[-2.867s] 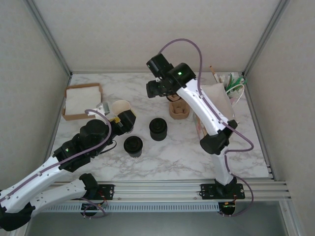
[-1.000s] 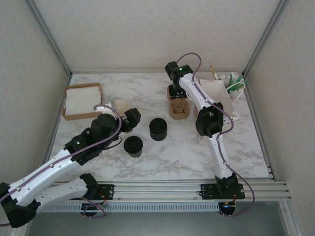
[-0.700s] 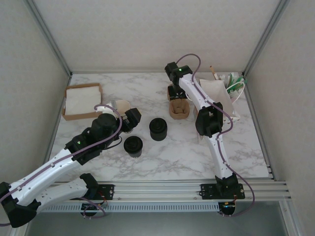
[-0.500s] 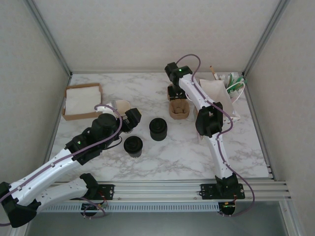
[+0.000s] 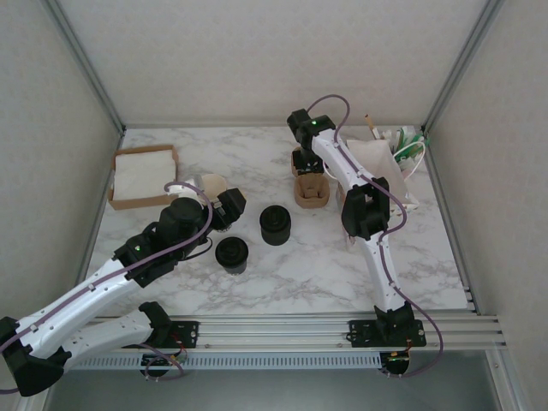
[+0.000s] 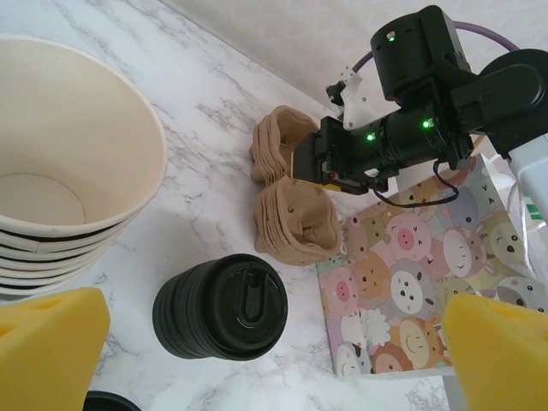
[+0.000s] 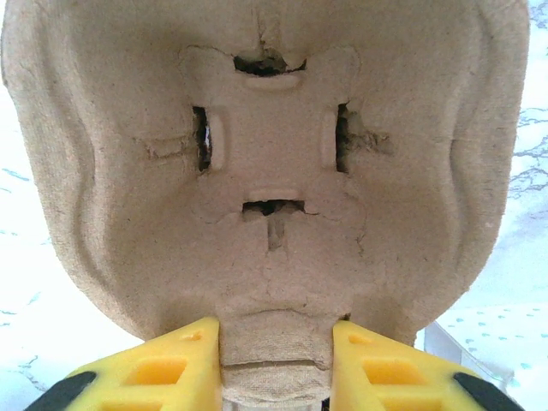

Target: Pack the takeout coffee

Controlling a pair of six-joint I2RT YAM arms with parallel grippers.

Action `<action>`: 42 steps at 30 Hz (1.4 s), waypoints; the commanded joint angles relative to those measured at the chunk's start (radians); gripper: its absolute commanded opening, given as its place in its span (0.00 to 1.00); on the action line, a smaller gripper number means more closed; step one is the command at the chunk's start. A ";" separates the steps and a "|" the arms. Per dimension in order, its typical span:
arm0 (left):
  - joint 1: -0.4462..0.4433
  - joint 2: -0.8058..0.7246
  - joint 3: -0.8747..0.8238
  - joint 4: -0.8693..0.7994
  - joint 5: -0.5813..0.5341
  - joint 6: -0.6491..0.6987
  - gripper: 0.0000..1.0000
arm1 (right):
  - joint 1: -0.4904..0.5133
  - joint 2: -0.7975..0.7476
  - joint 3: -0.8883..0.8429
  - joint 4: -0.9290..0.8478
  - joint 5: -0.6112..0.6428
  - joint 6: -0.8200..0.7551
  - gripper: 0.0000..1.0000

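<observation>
The empty paper cups stand stacked on the worktop [image 5: 291,278] left of centre, untouched, with the left fingers [image 6: 51,338] spread wide near them. Farther right, the right fingers [image 7: 163,368] have just narrowed onto the pulp cup carrier's [image 7: 265,171] edge, so its holder looks secured.

Left gripper [image 6: 274,347] gapes wide on its forward-reaching arm; right gripper [image 7: 276,368], arm stretched far, pinches a carrier [image 7: 274,171].
</observation>
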 commanded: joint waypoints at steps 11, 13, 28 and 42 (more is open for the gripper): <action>0.010 -0.004 -0.018 0.030 0.024 -0.016 1.00 | -0.002 -0.112 -0.063 0.001 -0.016 0.014 0.30; 0.010 -0.004 -0.020 0.033 0.025 -0.015 1.00 | -0.002 -0.123 -0.078 0.008 -0.029 0.015 0.30; 0.010 -0.007 -0.033 0.049 0.035 -0.024 1.00 | 0.014 -0.181 -0.134 0.033 -0.018 0.019 0.31; 0.010 -0.012 -0.040 0.050 0.043 -0.024 1.00 | 0.012 -0.130 -0.139 0.044 -0.015 0.010 0.38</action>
